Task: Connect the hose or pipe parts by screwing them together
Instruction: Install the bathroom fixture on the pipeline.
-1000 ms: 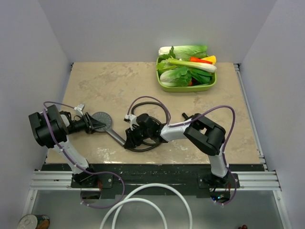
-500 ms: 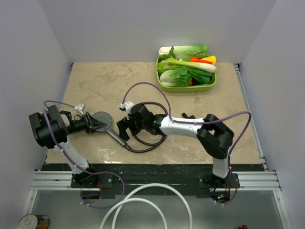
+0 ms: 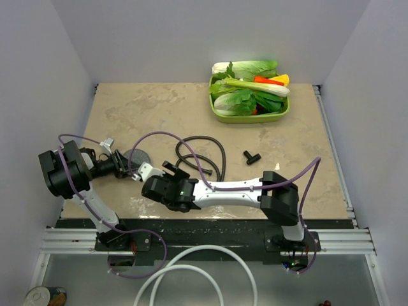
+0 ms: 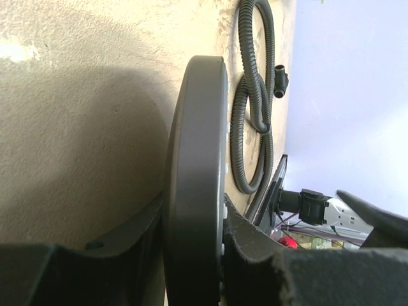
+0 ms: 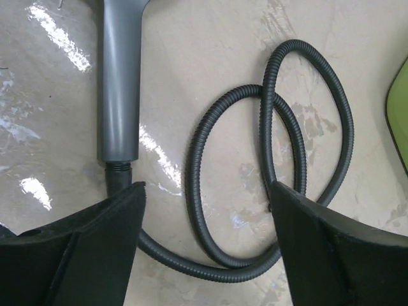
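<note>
The dark grey shower head point(image 3: 136, 155) lies at the table's left, and my left gripper point(image 3: 121, 165) is shut on its round disc. The left wrist view shows that disc edge-on point(image 4: 194, 172), clamped between both fingers. The black hose point(image 3: 203, 157) lies in loops at mid-table; one end meets the threaded base of the shower handle point(image 5: 120, 83). My right gripper point(image 5: 207, 248) hovers open over that joint and the hose loops point(image 5: 274, 159), holding nothing. In the top view the right gripper point(image 3: 159, 185) hides the handle. The small black T-shaped fitting point(image 3: 252, 157) lies alone to the right.
A green tray point(image 3: 220, 116) of vegetables stands at the back right. The right arm point(image 3: 229, 189) stretches low across the near edge of the table. A thick white hose point(image 3: 191, 271) curls below the table front. Walls close in on both sides.
The right gripper has opened, risen and turned, over the handle's end. The hose now lies free on the table. The left arm has held still.
</note>
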Tool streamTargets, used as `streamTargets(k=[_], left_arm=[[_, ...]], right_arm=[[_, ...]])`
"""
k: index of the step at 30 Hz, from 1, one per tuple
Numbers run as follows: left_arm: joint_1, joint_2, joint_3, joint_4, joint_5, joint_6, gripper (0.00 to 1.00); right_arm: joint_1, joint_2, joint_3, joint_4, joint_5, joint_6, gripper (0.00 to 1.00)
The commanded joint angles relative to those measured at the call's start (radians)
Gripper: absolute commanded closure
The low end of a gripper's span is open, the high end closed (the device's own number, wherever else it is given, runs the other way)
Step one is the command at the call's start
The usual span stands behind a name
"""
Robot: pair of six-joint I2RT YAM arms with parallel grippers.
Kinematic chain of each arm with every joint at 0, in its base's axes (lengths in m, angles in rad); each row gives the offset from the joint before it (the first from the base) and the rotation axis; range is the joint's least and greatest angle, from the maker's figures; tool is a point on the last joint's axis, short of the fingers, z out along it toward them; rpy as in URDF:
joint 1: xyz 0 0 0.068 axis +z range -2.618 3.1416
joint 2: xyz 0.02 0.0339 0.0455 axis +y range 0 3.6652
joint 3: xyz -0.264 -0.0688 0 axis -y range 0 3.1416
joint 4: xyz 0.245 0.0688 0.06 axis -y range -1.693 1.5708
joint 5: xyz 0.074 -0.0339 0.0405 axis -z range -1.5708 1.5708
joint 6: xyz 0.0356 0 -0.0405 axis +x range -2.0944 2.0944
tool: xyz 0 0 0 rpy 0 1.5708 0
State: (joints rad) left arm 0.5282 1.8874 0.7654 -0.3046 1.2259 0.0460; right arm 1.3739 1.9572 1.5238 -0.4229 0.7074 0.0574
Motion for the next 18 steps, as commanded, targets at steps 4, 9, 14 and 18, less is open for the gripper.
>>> streamTargets(k=[4, 9, 14, 18], left_arm=[[0.004, -0.045, 0.0, 0.042, 0.004, 0.061, 1.0], [0.009, -0.047, 0.0, 0.041, 0.006, 0.064, 1.0], [0.01, -0.044, 0.002, 0.039, 0.007, 0.064, 1.0], [0.012, -0.045, 0.003, 0.036, 0.009, 0.066, 1.0]], right_arm=[[0.033, 0.023, -0.045, 0.057, -0.072, -0.001, 0.28], [0.03, 0.032, -0.074, 0.139, -0.187, 0.009, 0.35], [0.014, 0.054, -0.089, 0.16, -0.243, 0.035, 0.47], [-0.01, 0.065, -0.114, 0.191, -0.285, 0.055, 0.54]])
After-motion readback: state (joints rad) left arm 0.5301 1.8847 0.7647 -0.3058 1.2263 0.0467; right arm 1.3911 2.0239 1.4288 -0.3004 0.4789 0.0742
